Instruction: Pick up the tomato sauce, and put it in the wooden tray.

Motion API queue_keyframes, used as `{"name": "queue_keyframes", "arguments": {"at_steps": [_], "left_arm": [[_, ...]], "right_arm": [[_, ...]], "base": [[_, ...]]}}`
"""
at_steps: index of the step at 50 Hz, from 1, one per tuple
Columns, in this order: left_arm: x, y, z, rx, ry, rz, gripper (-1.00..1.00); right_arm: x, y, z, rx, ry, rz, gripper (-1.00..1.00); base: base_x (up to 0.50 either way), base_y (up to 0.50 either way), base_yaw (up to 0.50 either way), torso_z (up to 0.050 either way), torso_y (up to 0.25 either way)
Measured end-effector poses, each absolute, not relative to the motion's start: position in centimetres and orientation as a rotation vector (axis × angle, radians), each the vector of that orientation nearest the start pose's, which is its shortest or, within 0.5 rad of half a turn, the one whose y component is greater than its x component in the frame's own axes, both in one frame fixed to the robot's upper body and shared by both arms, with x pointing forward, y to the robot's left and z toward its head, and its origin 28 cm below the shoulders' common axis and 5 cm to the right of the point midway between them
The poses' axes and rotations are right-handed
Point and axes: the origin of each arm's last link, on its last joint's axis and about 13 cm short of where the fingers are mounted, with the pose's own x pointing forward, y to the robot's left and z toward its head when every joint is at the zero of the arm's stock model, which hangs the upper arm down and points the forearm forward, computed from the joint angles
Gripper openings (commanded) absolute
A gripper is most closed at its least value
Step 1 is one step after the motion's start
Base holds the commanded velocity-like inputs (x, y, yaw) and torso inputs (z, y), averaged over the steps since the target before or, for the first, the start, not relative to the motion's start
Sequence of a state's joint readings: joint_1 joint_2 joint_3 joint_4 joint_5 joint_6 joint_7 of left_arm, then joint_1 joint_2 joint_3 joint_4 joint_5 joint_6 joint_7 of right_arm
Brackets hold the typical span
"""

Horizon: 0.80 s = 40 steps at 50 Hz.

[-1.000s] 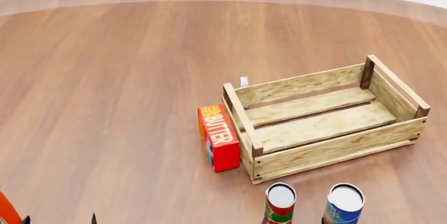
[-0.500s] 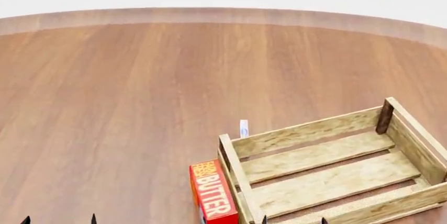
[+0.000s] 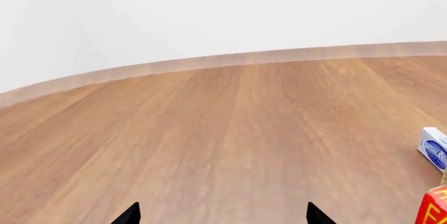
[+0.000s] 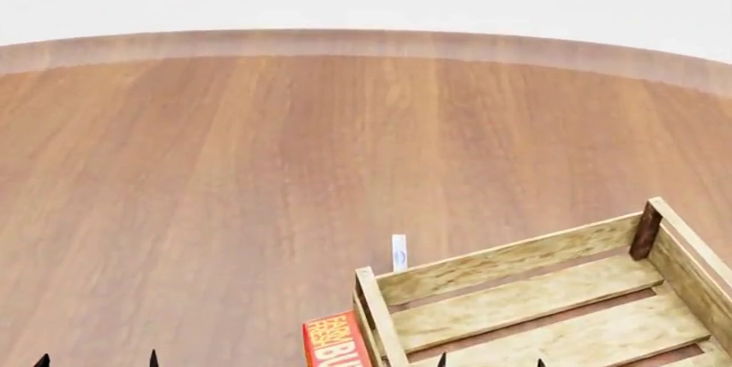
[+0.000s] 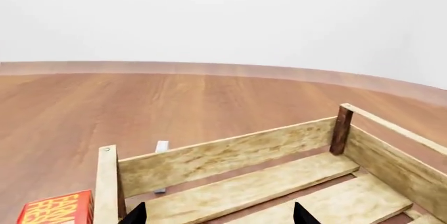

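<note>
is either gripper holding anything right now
Nothing is held: the left gripper and the right gripper both show spread fingertips with only tabletop or wooden tray between.

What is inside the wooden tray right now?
Nothing visible: the wooden tray shows only bare slats. Its near part is cut off in both the head and right wrist views, so that part cannot be checked.

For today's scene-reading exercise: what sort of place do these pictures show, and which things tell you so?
Probably a simulated tabletop test scene: a broad wooden table with a curved edge against a blank white backdrop, bearing a wooden tray, a red butter box and a small blue-and-white packet.
</note>
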State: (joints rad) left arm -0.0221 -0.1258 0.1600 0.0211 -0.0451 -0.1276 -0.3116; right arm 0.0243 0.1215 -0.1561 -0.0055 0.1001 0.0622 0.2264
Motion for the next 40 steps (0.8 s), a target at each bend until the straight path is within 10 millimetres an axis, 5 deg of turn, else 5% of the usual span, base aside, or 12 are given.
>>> {"name": "queue_keyframes", "arguments": {"at_steps": [13,40], "left_arm": [[21.1,20.5,1.2,0.105,0.083,0.159,1.0],[21.1,20.6,1.2,0.106,0.084,0.166,1.0]], "right_arm": [[20.1,-9.2,2.0,-0.039,0.056,-0.141,1.0],[10.8,-8.8,3.3,-0.141,0.035,-0.104,1.0]], "base": [[0.0,0.0,0.0,0.0,0.0],[0.0,0.0,0.0,0.0,0.0]]}}
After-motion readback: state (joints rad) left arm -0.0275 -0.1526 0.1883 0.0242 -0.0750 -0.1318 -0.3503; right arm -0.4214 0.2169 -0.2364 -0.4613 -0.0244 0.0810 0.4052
